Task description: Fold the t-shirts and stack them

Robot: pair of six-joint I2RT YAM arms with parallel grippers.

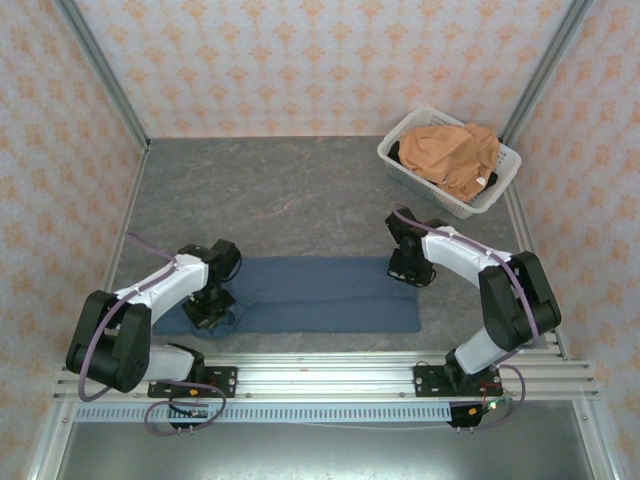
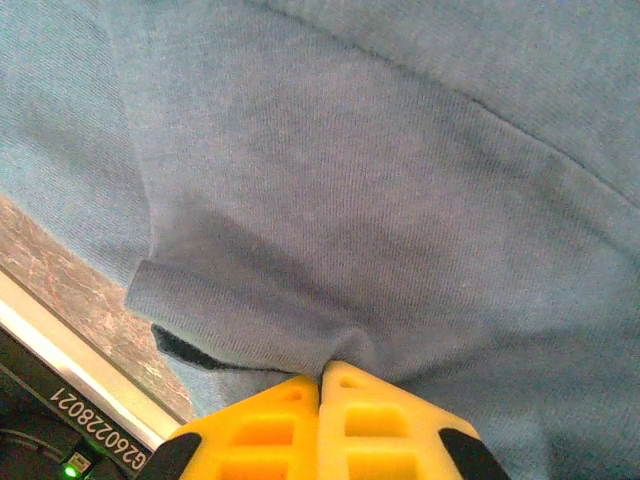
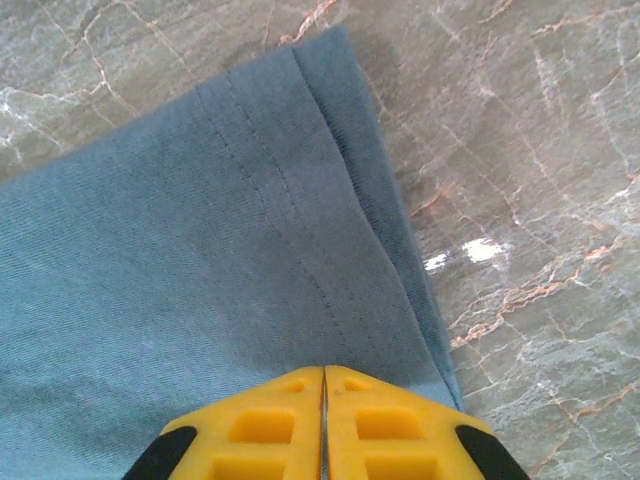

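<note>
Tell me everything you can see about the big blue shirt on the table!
The slate-blue cloth t-shirt looks soft and finely knitted, with a stitched hem. It lies folded into a long flat strip on the grey marbled table, towards the near edge. The left gripper pinches its left end, puckering the cloth there. The right gripper is shut on its far right corner, by the hem.

Our two arms: white shells, black joints

Our left arm and right arm wear white covers between bulky black joints, each with a purple cable looping alongside and a flat black base plate. On both wrists our fingers are yellow, moulded with rectangular pockets, black at the outer corners.
</note>
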